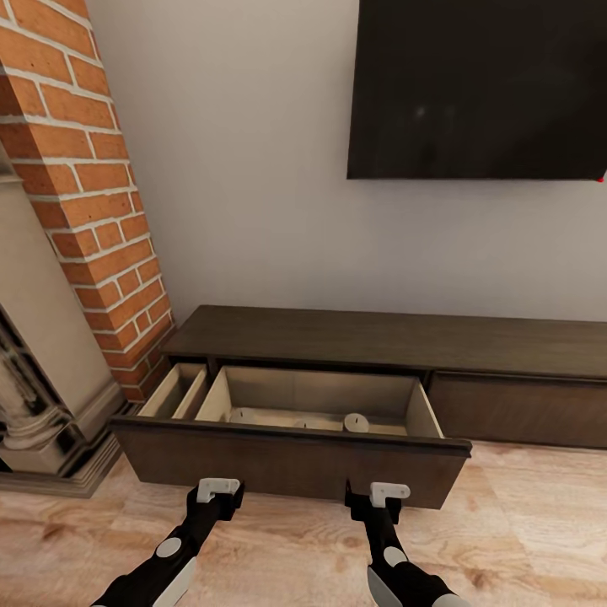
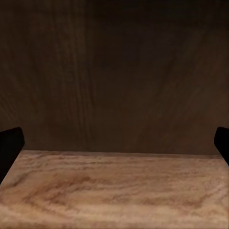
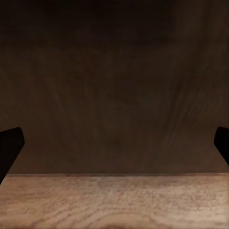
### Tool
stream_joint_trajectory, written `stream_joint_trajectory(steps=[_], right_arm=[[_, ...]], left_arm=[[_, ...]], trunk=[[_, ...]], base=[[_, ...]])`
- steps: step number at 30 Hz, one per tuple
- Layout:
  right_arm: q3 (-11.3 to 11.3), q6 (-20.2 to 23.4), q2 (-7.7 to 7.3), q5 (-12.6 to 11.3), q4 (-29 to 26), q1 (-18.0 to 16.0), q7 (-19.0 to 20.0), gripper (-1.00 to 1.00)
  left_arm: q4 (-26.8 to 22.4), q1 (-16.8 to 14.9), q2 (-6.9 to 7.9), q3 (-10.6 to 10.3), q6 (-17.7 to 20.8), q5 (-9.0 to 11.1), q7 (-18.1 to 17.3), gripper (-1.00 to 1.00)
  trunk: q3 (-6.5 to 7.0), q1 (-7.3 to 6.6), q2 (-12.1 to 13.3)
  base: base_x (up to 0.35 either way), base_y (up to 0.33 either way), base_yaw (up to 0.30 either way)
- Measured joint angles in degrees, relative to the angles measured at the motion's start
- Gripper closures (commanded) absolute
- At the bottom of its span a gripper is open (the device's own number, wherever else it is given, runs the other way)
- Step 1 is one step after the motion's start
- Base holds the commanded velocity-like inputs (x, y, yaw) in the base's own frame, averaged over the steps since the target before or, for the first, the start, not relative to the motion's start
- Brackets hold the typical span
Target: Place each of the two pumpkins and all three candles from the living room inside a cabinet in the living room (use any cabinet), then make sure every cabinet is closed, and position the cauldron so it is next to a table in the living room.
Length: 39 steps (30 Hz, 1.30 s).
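While the cabinet (image 1: 388, 341) stands across the middle of the head view with its wide drawer (image 1: 291, 464) pulled out, both arms are stretched forward low in the frame. The left gripper (image 1: 221, 506) and right gripper (image 1: 371, 508) are held against the drawer front, fingers spread wide. Three candles (image 1: 356, 422) are seen inside the drawer.

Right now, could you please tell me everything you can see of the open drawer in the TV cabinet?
The drawer is pulled out from the left part of the long, low, dark brown wooden cabinet. Its wide front has no handle; the inside is pale beige. Three candles stand on its floor near the front. Both grippers, left and right, are open and sit right at its front panel; actual contact cannot be judged.
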Motion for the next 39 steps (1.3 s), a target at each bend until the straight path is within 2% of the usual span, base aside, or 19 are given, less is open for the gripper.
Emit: stream_joint_trajectory(steps=[39], right_arm=[[-0.2,0.0,-0.01,-0.2,0.0,0.0,-0.1,-1.0]], left_arm=[[0.0,0.0,-0.17,0.0,0.4,-0.1,0.1,-1.0]], trunk=[[0.0,-0.01,0.0]], base=[[0.113,0.007,0.0]])
